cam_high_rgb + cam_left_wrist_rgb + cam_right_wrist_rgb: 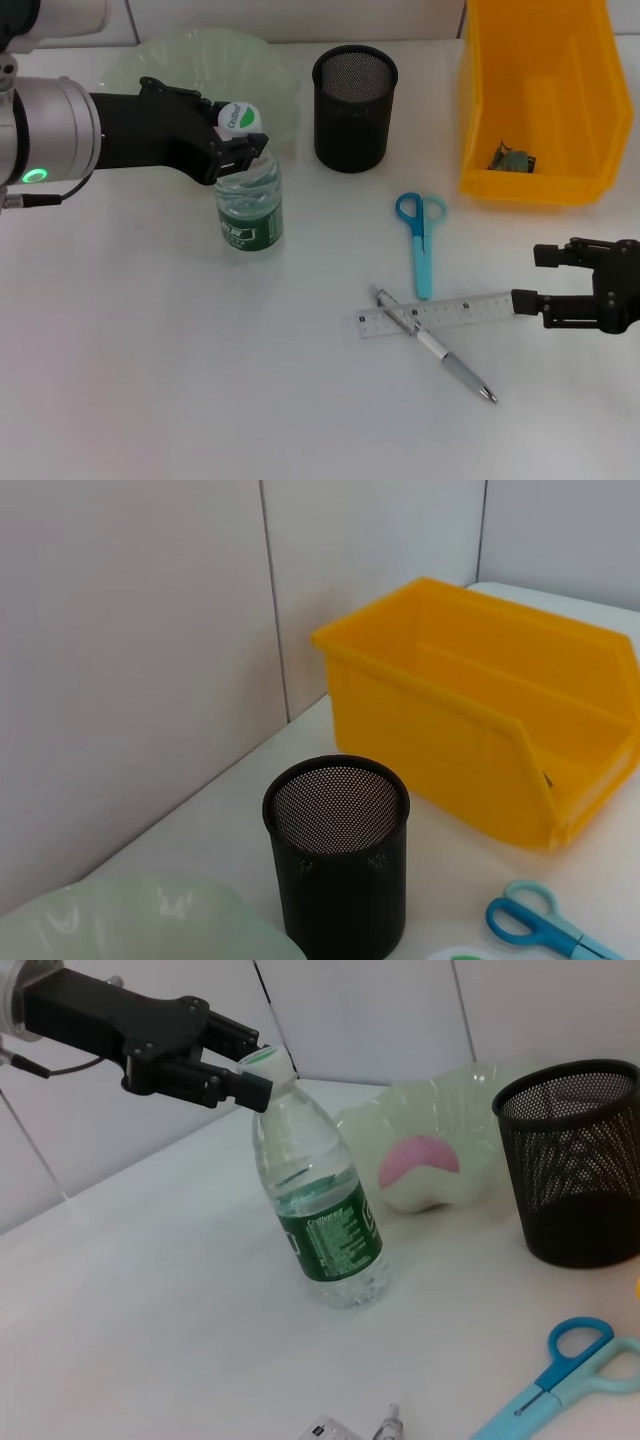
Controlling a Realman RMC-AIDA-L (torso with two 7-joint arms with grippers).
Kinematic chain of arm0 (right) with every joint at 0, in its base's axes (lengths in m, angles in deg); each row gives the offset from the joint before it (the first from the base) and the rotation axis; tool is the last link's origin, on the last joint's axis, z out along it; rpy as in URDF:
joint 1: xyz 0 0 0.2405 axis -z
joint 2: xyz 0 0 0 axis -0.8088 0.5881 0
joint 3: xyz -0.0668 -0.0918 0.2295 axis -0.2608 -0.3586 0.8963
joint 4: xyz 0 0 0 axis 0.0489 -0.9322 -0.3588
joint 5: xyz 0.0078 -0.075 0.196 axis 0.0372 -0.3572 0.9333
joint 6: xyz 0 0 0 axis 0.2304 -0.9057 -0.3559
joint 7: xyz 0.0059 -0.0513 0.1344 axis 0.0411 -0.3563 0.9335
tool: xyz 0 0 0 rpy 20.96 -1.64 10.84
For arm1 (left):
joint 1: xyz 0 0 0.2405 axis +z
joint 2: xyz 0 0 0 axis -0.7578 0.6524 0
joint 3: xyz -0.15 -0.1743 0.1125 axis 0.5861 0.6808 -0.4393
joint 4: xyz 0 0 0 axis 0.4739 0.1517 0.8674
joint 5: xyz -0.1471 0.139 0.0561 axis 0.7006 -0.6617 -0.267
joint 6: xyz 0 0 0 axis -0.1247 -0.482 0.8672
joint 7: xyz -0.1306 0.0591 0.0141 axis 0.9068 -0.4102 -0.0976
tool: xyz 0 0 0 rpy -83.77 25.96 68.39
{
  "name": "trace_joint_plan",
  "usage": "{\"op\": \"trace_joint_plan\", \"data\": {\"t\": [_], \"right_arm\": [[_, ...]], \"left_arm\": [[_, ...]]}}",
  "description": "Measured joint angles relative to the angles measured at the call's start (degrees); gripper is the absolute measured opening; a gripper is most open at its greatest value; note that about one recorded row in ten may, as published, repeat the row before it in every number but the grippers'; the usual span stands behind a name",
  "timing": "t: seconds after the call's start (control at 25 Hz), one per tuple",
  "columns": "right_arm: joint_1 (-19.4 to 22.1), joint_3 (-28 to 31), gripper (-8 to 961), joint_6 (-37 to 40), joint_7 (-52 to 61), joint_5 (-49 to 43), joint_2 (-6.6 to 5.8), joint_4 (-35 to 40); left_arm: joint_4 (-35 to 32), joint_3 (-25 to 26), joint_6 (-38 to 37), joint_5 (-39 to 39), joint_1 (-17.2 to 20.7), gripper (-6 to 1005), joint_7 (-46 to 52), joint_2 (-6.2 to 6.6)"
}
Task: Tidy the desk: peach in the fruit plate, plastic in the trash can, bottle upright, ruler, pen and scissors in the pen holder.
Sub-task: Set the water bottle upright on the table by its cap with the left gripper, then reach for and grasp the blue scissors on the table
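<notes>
- So, the bottle (249,205) stands upright on the table (150,380), slightly tilted in the right wrist view, with the left gripper (243,146) clenched on its neck just under the white-and-green cap; bottle step looks nearly done, only the release left.
- Peach (419,1157) sits in the plate (440,1140), seen as a pink patch through the wall in the right wrist view; judged done.
- Plastic (512,159), a small crumpled greenish scrap, lies at the bottom of the bin (535,100); judged done.
- Holder (354,108) looks empty from the head view; nothing is in it yet.
- Scissors (420,240), ruler (440,315) and pen (430,345) lie flat on the table; the pen crosses over the ruler and the scissor tips end just above them. All three are left to do.
- Right gripper (530,280) hovers low at the ruler's right end, fingers released, one at the ruler's end and one farther back; I can't tell whether it touches.
- Materials:
  - bottle is clear, thin, ribbed plastic, part full of water, with a green label;
  - plate is translucent pale green with a wavy rim;
  - holder is a black wire-mesh cylinder;
  - bin is glossy yellow hard plastic with an open sloped front;
  - scissors have blue looped handles and a light blue blade cover;
  - ruler is a flat, pale strip with marks;
  - pen is slim, silver and white;
  - table is smooth matte white.
</notes>
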Motion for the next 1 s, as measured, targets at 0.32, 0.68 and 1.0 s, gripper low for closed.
{"op": "trace_joint_plan", "data": {"t": [0.32,0.68,1.0], "right_arm": [[0.3,0.0,800,0.5,0.5,-0.1,0.03,0.0],[0.3,0.0,799,1.1,0.6,-0.1,0.09,0.0],[0.0,0.5,798,1.2,0.6,0.0,0.09,0.1]], "left_arm": [[-0.3,0.1,0.0,0.3,0.0,444,0.2,-0.03],[-0.4,0.9,-0.2,1.8,-0.5,502,0.1,-0.01],[-2.1,4.3,1.9,6.6,-1.2,797,-5.0,-0.07]]}}
